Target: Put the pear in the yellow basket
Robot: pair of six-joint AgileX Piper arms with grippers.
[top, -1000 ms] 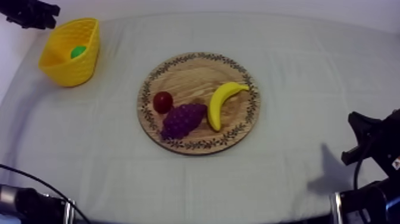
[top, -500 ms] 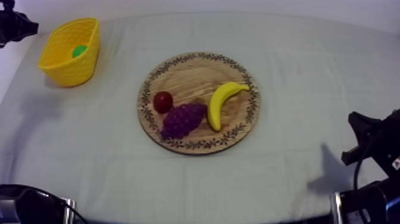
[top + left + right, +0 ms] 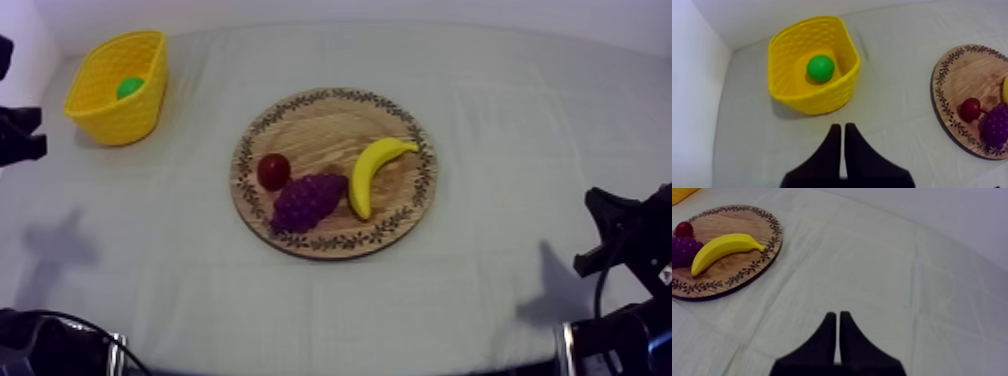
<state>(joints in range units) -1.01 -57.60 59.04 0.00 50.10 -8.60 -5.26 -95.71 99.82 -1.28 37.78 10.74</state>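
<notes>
Containers first. Yellow lattice-walled plastic basket point(image 3: 844, 85) stands upright on the grey-white tablecloth point(image 3: 520, 110) at the far left corner, well apart from the round wooden board with a patterned rim point(image 3: 330, 125).

In the basket: the green toy pear point(image 3: 820, 68), alone, resting on the floor about mid-basket. From the top view the pear point(image 3: 130, 87) just shows over the basket wall point(image 3: 115, 118).

Pear's heading: it reads as a plain round green shape from above, so it is probably seen end-on with the long axis roughly vertical. Stalk end cannot be made out.

On the board:
- small red fruit point(image 3: 274, 171) at the left
- purple bunch of grapes point(image 3: 308, 200) just beside it, toward the near rim
- curved yellow banana point(image 3: 372, 172) just right of the grapes, long axis running from near rim up toward the far right rim

Left gripper point(image 3: 842, 128): two black fingers pressed together in a narrow wedge, gripping nothing, over bare cloth near the basket's near wall, not touching it.

Right gripper point(image 3: 837, 315): fingers likewise closed to a narrow wedge, over bare cloth well apart from the board's right rim.
</notes>
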